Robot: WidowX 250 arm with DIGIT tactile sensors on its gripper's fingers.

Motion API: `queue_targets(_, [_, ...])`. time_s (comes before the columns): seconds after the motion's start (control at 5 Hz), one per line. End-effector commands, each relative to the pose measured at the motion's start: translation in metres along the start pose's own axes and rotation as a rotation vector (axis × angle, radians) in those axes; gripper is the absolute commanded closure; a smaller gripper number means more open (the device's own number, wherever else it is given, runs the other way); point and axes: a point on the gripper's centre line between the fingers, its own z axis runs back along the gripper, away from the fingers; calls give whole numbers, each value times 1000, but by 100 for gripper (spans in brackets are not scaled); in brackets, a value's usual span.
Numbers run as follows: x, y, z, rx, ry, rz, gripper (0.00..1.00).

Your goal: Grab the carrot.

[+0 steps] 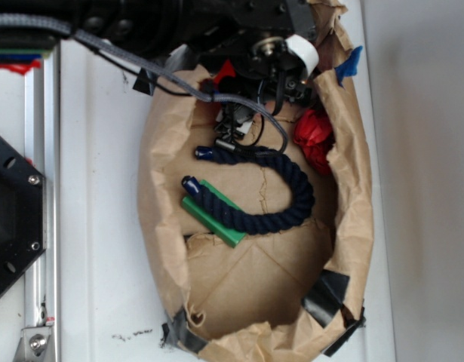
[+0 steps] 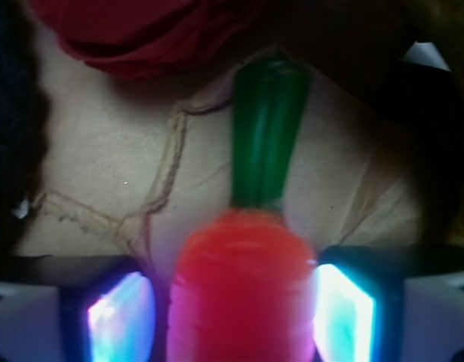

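In the wrist view, the 2 glowing pads [image 2: 120, 317] of the gripper [image 2: 239, 313] bracket the carrot [image 2: 243, 290]. The right pad touches the orange body; the left stands slightly apart, so the fingers are not fully clamped. The carrot lies on brown paper [image 2: 103, 166], long axis along the view's vertical, green stem pointing away toward the red paper ball [image 2: 141, 34].

I see carrot [image 2: 243, 290] between gripper [image 2: 235, 305] fingers; rope [image 1: 281, 188] lies on block [image 1: 216, 219], both inside paper bag [image 1: 352, 188].
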Motion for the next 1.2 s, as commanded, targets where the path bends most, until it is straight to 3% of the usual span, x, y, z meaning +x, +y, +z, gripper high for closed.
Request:
queue_targets(0.0, [9,-5,18,30,-52,-27,100])
queue_targets(0.4, [13,-17,38,7,-89,-32,100])
queue_targets(0.6, [29,-31,70,-27,-111,-13,100])
queue_targets(0.8, [50,-50,88,-38,-95,34,100])
queue_targets(1.0, [68,-64,108,-119,-147,103,100])
